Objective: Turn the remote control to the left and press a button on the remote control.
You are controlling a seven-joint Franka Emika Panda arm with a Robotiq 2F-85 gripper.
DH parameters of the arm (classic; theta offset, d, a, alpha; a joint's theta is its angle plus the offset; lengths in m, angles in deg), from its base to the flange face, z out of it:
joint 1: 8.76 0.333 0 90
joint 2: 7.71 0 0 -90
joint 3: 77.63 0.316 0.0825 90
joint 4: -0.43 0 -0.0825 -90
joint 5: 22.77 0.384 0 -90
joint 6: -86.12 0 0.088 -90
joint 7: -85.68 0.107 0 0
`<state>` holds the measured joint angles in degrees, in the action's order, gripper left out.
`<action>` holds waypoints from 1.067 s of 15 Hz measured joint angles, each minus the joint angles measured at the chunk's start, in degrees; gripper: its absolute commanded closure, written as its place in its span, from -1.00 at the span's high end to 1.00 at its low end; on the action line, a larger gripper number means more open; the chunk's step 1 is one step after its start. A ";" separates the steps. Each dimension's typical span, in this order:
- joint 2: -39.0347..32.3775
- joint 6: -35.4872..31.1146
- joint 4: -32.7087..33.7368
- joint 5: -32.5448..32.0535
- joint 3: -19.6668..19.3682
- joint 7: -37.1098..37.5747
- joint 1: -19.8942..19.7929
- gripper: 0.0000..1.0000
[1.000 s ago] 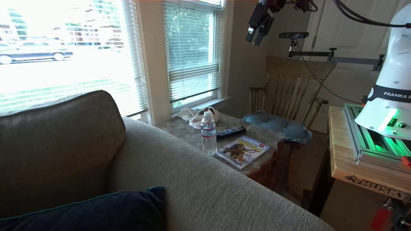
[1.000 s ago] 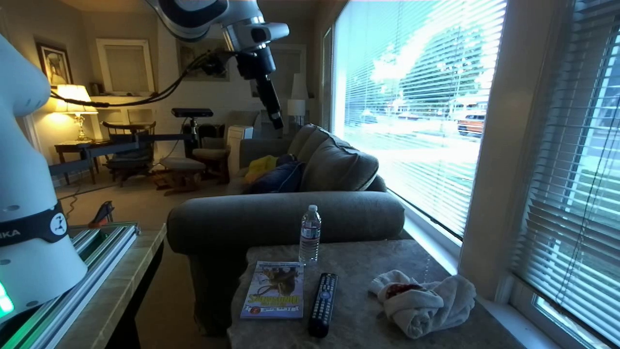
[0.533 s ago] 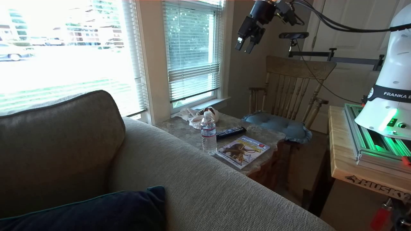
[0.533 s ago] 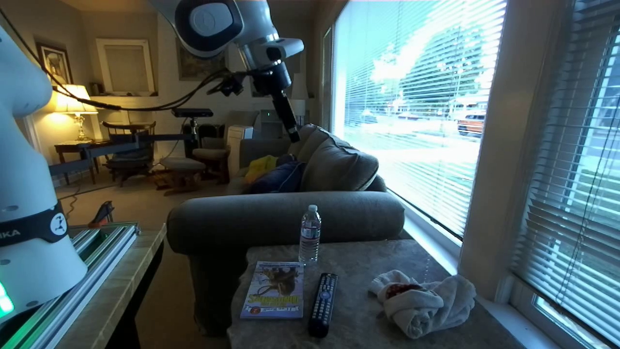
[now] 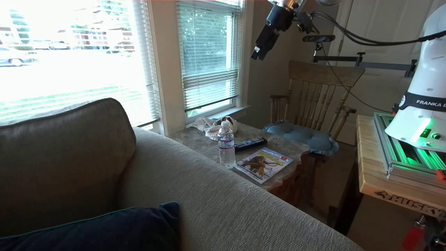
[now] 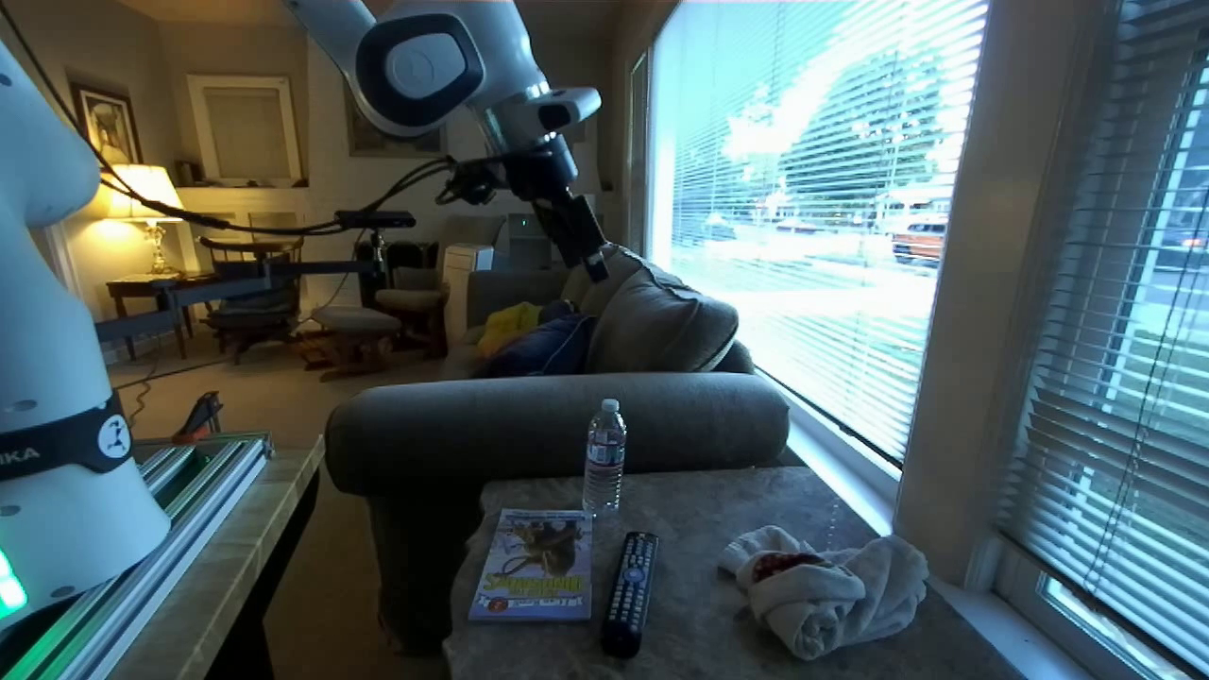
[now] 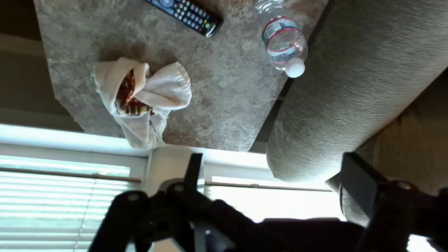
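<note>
The remote control point(image 6: 630, 595) is a slim black bar with light buttons, lying face up on the stone-topped side table point(image 6: 699, 501), between the magazine and a white cloth. In an exterior view it is partly behind the water bottle, and its dark end shows beside it point(image 5: 251, 143). In the wrist view only part of it shows at the top edge point(image 7: 189, 15). My gripper point(image 7: 273, 157) is open and empty, its fingers wide apart. It hangs high above the table, tilted, well away from the remote, in both exterior views point(image 5: 257, 55) point(image 6: 597, 267).
A clear water bottle point(image 6: 604, 458) stands by the sofa arm point(image 6: 548, 425). A magazine point(image 6: 532, 567) lies beside the remote. A bundled white cloth point(image 6: 822, 590) lies near the window. A wooden chair point(image 5: 320, 75) stands behind the table.
My gripper has moved down and toward the window side, to the left in one exterior view and to the right in the other. It has also turned about its wrist. The table's things have not moved.
</note>
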<state>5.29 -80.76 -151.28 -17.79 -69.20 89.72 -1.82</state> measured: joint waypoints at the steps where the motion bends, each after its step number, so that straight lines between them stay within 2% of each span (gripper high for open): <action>1: -1.92 -2.58 0.32 -1.04 -0.43 -1.83 -0.04 1.00; 4: -9.13 -7.45 2.31 -1.13 -2.80 -10.88 1.06 1.00; 7: -16.87 -7.90 5.95 -0.29 -4.12 -19.07 1.15 1.00; 14: -30.30 -5.80 15.88 -0.29 -3.22 -30.60 -5.89 1.00; 16: -32.26 -5.76 17.63 -5.25 -5.62 -28.93 -5.89 1.00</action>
<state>-26.97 -86.53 -133.65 -23.03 -74.82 60.80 -7.71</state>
